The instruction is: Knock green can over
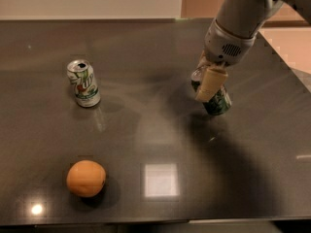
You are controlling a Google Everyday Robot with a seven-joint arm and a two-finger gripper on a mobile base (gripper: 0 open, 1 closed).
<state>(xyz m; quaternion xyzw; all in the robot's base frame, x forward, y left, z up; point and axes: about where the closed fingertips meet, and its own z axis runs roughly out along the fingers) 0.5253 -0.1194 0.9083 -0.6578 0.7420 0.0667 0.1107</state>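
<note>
We find the green can (218,103) tilted on the right part of the counter (155,130). The pincer (209,84) rests against its upper side; we cannot tell whether it stands apart or together. A white can (83,83) stands upright at left, with an orange (86,178) nearer the front edge.

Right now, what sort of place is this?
Probably a break-room counter: dark glossy countertop, white printed drink can, round orange fruit, and a tilted dark green can at the robot's hand on the right.
</note>
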